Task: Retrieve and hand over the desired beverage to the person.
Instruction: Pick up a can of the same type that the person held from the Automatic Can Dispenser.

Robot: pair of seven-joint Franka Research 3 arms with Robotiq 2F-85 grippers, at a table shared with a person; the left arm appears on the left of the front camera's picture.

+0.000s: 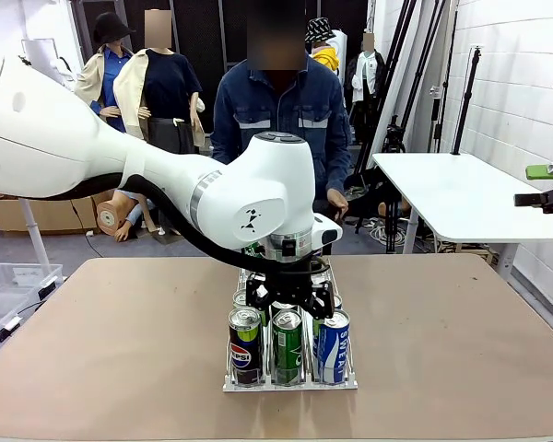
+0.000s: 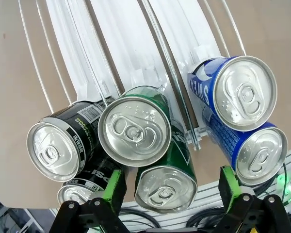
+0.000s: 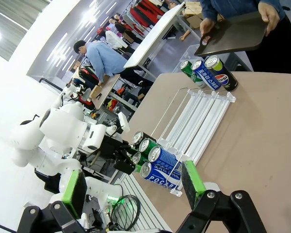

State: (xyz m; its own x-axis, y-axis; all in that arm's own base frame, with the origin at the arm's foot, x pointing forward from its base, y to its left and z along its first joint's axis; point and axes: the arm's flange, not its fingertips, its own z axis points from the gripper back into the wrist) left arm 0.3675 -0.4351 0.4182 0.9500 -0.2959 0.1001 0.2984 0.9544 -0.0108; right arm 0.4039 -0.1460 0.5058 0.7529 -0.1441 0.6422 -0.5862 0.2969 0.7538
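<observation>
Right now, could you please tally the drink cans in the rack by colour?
Black cans: 2
Green cans: 2
Blue cans: 2
Total: 6, all at the near end of the rack.

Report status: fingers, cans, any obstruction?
Left fingers open over green can. Right fingers open, empty. Nothing lifted yet. Person holds tray; nothing blocks.

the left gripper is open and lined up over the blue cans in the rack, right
No. The left gripper is open, but it is lined up over the green cans in the middle lane of the rack; the blue cans sit one lane to the side. The left wrist view shows this.
</observation>
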